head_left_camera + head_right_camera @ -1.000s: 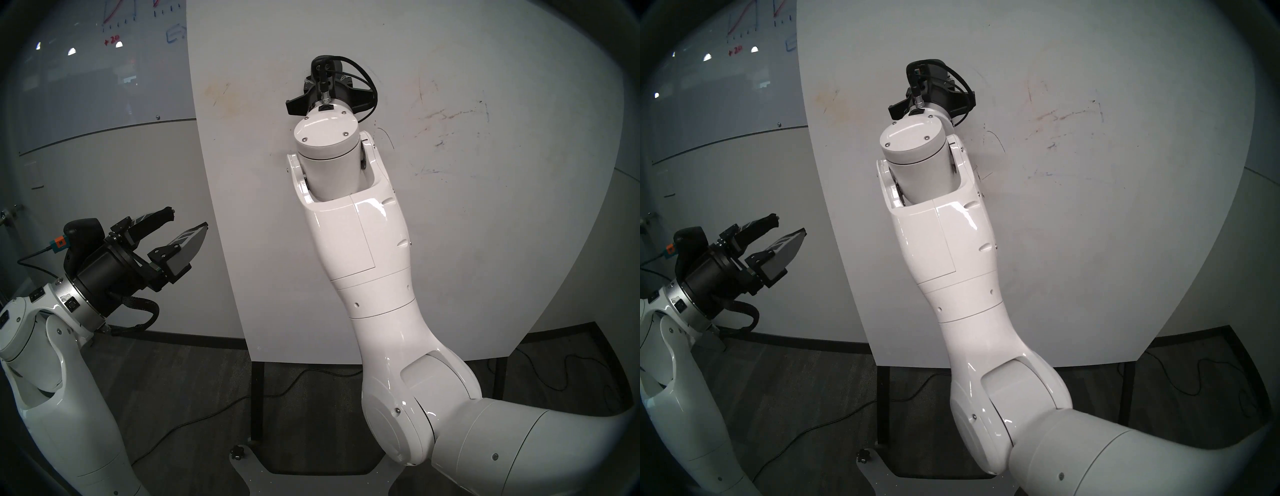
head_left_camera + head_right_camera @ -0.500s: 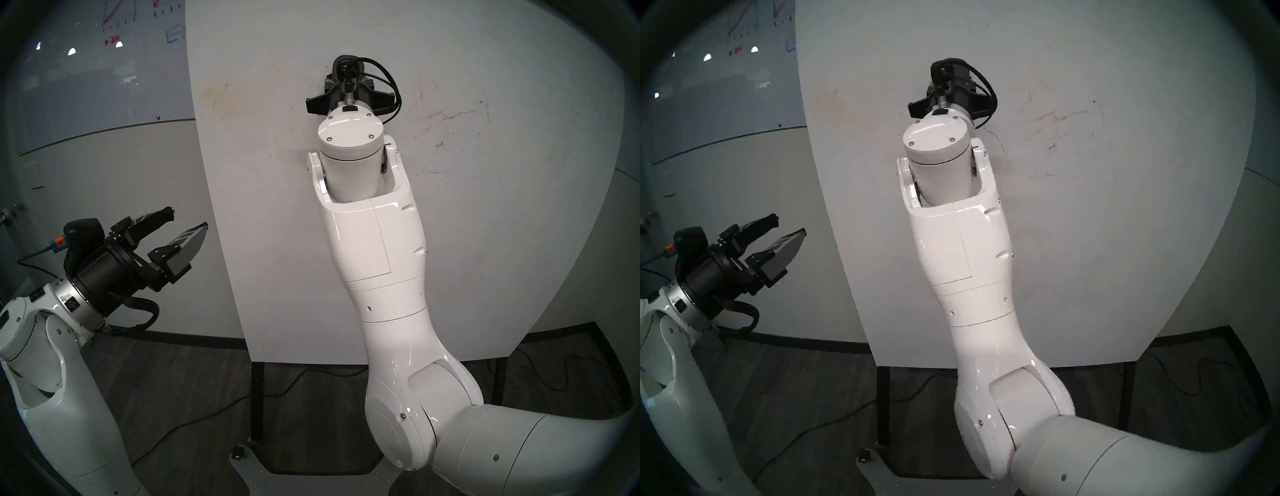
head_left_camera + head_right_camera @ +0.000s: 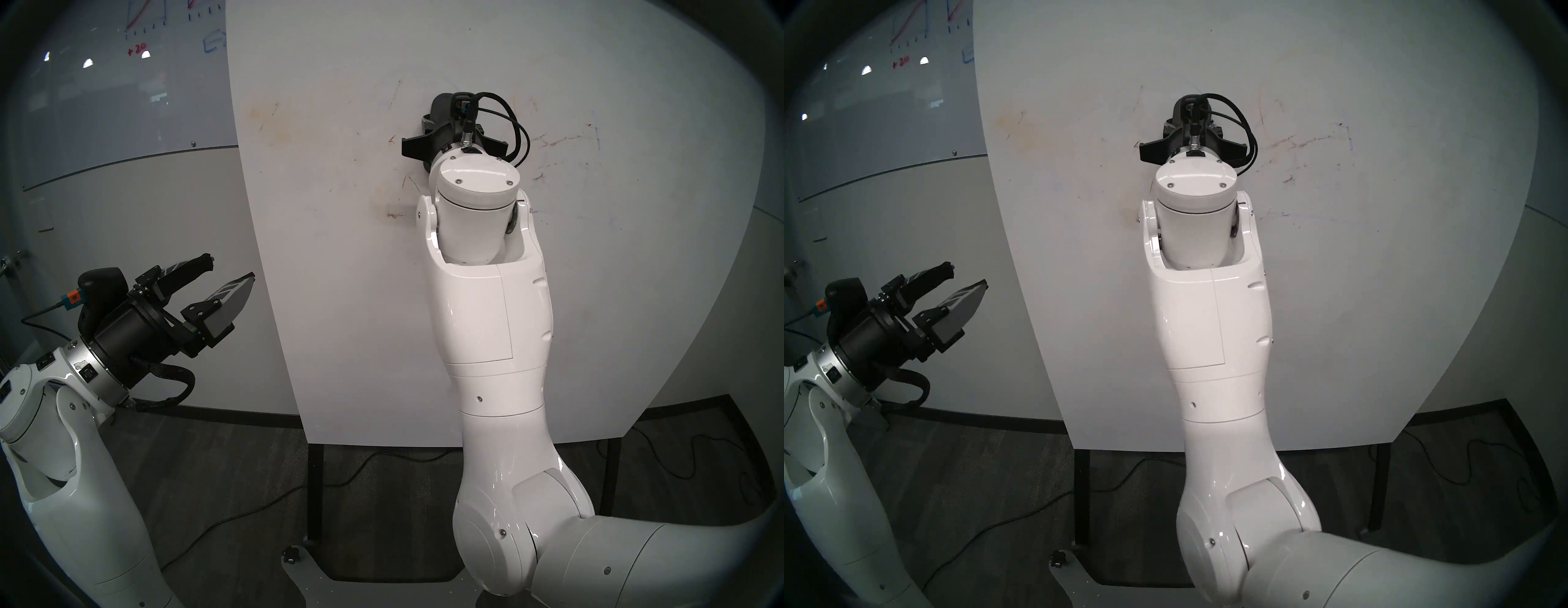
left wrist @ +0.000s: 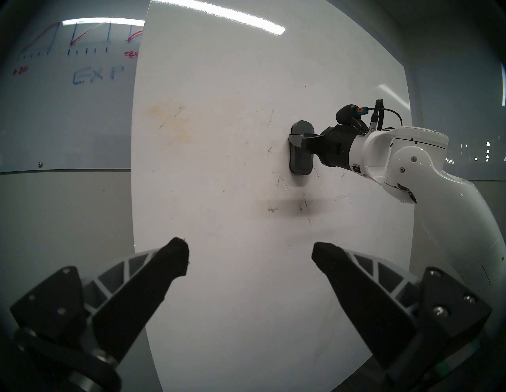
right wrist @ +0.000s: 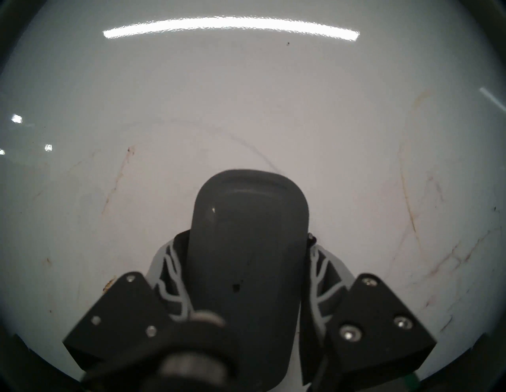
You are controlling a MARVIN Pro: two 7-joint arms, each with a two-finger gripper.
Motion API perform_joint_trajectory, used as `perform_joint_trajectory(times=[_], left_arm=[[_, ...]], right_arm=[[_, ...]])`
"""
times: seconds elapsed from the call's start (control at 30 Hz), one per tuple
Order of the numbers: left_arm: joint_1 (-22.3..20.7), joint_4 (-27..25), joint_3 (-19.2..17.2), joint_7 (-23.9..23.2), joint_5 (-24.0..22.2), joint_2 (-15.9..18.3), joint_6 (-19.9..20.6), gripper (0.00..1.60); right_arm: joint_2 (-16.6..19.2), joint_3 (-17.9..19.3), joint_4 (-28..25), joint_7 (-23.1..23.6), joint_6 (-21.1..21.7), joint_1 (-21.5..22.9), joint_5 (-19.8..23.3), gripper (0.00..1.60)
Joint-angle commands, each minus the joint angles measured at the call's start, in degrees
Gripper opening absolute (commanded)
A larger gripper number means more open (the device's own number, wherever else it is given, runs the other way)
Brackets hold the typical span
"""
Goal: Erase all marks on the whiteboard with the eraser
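Observation:
The whiteboard (image 3: 339,276) stands upright in front of me, a big white panel. My right gripper (image 4: 298,140) is shut on the eraser (image 4: 301,161), a dark grey oblong block held upright and pressed flat on the board's upper middle. In the right wrist view the eraser (image 5: 246,232) sits between the two fingers. No bold orange marks are in view. Only faint brownish scratches (image 3: 396,212) and smudges (image 3: 564,142) show near the eraser. My left gripper (image 3: 231,269) hangs open and empty just left of the board's left edge.
A greyish glass wall board (image 3: 127,63) with red and blue graph scribbles is behind at the upper left. Black legs (image 3: 315,488) hold up the whiteboard over a grey base plate (image 3: 297,573). Black cables (image 3: 237,518) lie on the dark floor.
My right arm has slid the eraser to the right and a little down across the board. Scratches left of it have come into view. The left arm has not moved.

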Motion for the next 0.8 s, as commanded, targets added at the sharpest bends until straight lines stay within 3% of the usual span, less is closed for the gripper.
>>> perform_joint_trajectory(times=[0.0, 0.77], left_arm=[[-0.2, -0.9, 0.1, 0.0, -0.2, 0.1, 0.0, 1.6], [-0.1, -0.9, 0.1, 0.1, -0.3, 0.1, 0.0, 1.6]], right_arm=[[1.8, 1.8, 0.4, 2.2, 4.0, -3.0, 0.9, 0.0], [3.8, 0.1, -1.4, 10.2, 5.7, -5.4, 3.5, 0.0]])
